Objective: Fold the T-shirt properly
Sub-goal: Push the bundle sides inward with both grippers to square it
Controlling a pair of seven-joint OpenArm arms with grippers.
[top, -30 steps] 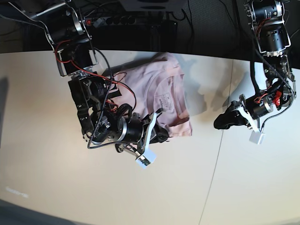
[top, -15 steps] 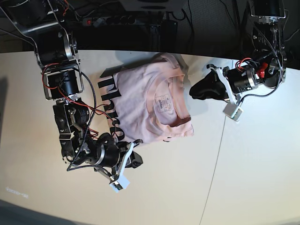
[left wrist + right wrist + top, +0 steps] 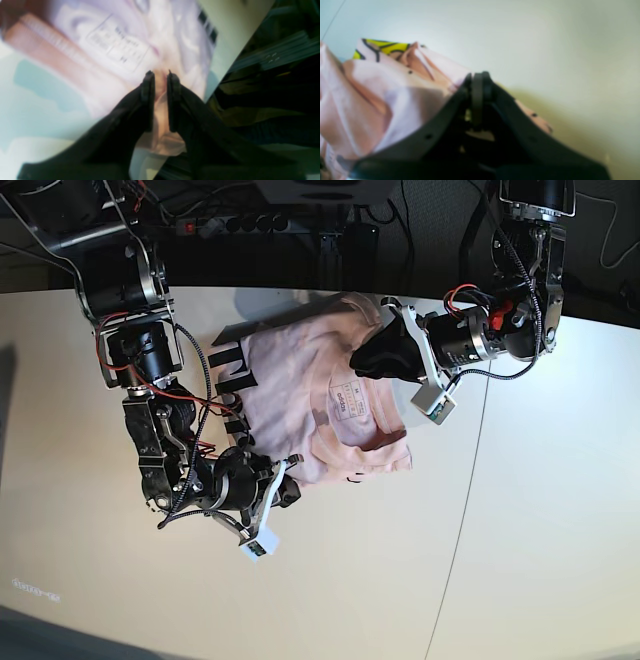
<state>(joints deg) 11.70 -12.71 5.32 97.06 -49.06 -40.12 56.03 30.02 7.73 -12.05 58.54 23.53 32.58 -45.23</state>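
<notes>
The left gripper (image 3: 372, 360) has swung in from beside the T-shirt (image 3: 300, 395) over its collar edge, fingers part open; the right gripper (image 3: 285, 492) slid to its lower hem.

The left gripper (image 3: 160, 75) has two black fingers (image 3: 147, 100), and they stand a little apart above the pink T-shirt (image 3: 125, 50). A bit of pink cloth pokes out below the fingers. Above the gripper the T-shirt lies on the pale table (image 3: 37, 105). A printed label (image 3: 117, 47) sits on the cloth, up and to the left of the gripper. Black stripes (image 3: 208, 27) show up and to the right. It all looks blurry.
</notes>
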